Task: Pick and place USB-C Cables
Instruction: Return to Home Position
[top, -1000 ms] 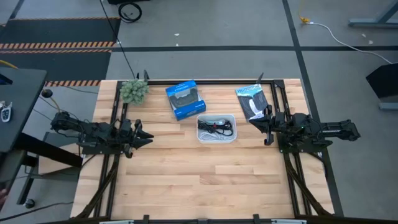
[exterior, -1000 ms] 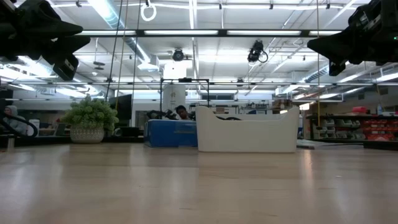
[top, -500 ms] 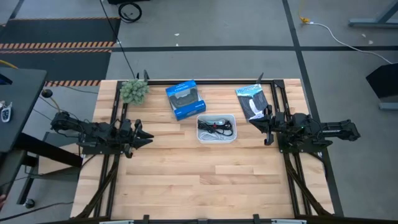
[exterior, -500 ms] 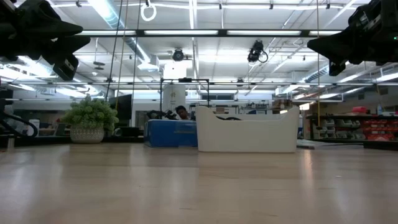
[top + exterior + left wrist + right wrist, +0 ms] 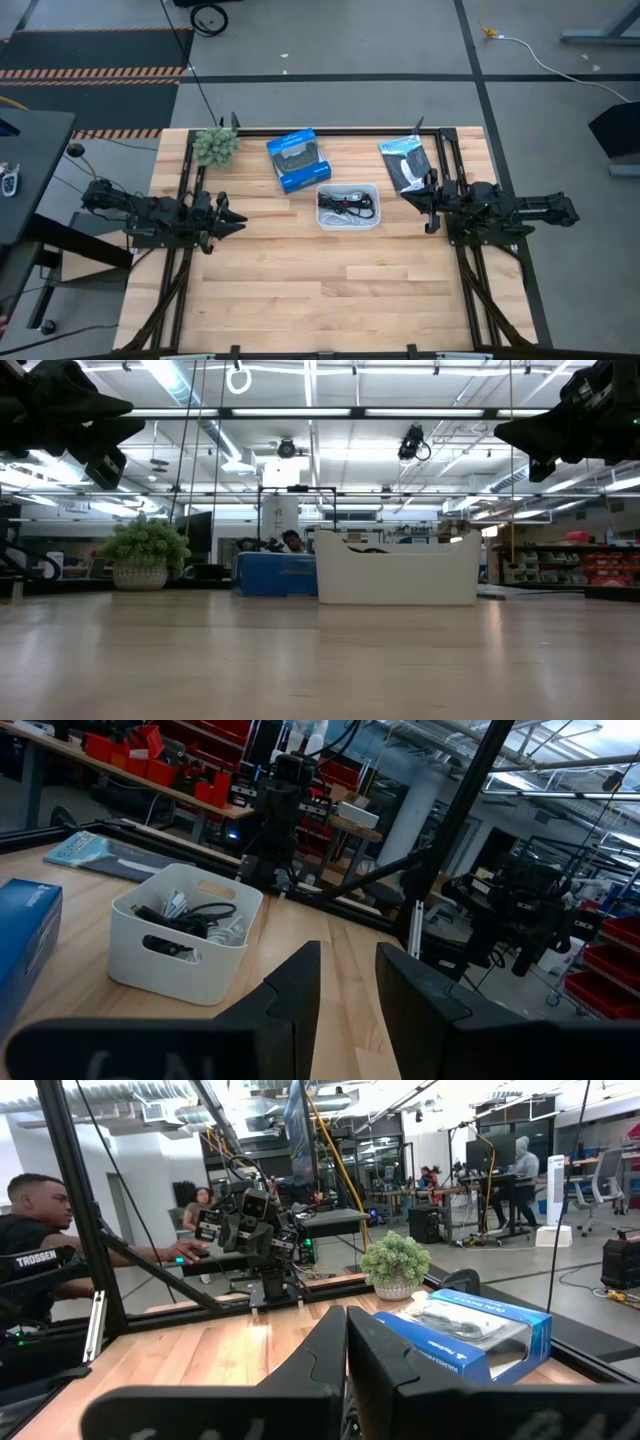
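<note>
The cables (image 5: 347, 205) all lie in a tangle inside the white bin (image 5: 372, 190), dark loops over pale ones, with a spot of red among them. The bin stands on the desk (image 5: 330, 290) between the two grippers, nearer the right one.

The left gripper (image 5: 232, 218) hangs above the desk well apart from the bin and points towards it. Its fingers (image 5: 300, 985) are slightly parted and hold nothing. From its wrist camera the bin sits ahead of the fingers and off to one side, with a slot handle in the near wall and the cables showing over the rim.

The right gripper (image 5: 428, 205) is raised just beside the bin's other side and faces it. Its fingers (image 5: 325, 1350) are pressed together with only a hairline between them, and nothing is gripped.

A blue box (image 5: 297, 160) lies just beyond the bin, on the left gripper's side. It carries a picture of a dark object and a line of white print too small to read. A black-and-white packet (image 5: 405, 163) lies just beside the right gripper, and its lettering cannot be made out either. A small potted plant (image 5: 215, 146) stands at the far corner beyond the left gripper.

Beyond the desk a seated person (image 5: 35, 1250) wears a dark shirt, behind a black robot arm printed "TROSSEN".
</note>
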